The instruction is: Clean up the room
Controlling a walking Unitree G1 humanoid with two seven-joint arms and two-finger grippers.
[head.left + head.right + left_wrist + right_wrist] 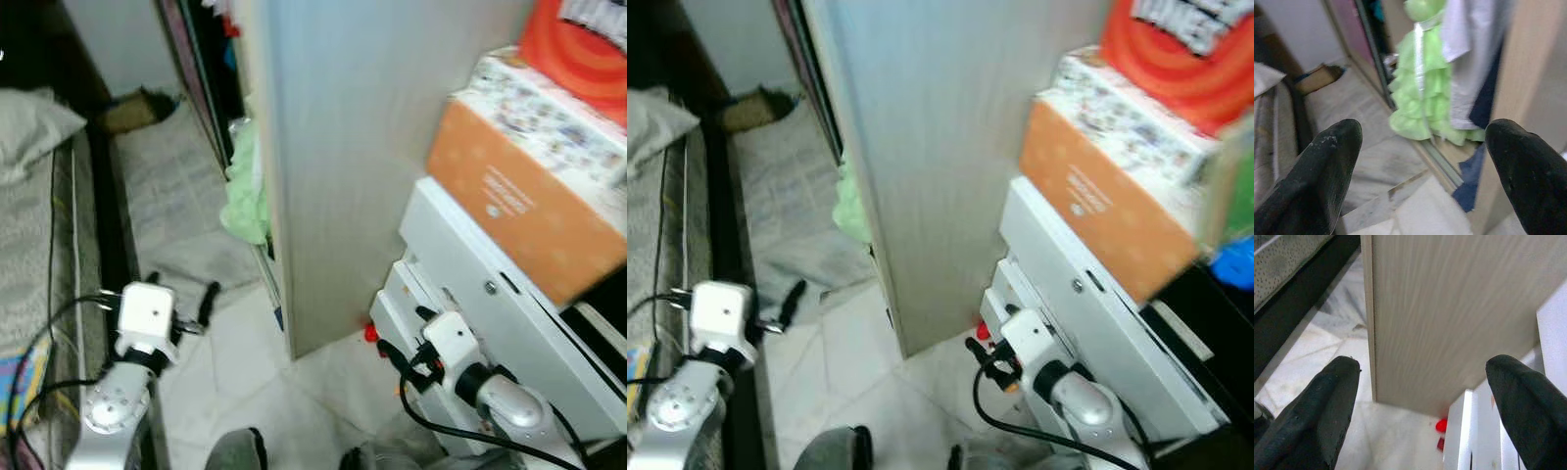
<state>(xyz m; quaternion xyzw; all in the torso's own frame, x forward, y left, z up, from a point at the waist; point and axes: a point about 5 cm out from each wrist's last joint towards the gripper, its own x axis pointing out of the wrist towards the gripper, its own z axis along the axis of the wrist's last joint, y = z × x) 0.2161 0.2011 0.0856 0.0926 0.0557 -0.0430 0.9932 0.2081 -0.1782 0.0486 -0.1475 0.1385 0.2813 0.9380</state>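
Head views: pale wardrobe panel [343, 166] ahead; tiled floor [245, 382]; bed [39, 245] at left; white cabinet [490, 294] under an orange box [519, 196].
Left wrist view: left gripper [1422, 171] spread wide, empty; green garment [1420, 93] hangs in wardrobe.
Right wrist view: right gripper [1422, 411] spread wide, empty; small red object [1441, 426] on floor.
Progress: judged early; nothing collected.

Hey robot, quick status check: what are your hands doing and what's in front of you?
Left gripper open, empty, facing green dress hanging in wardrobe. Right gripper open, empty, near wardrobe side panel. White cabinet close on right.
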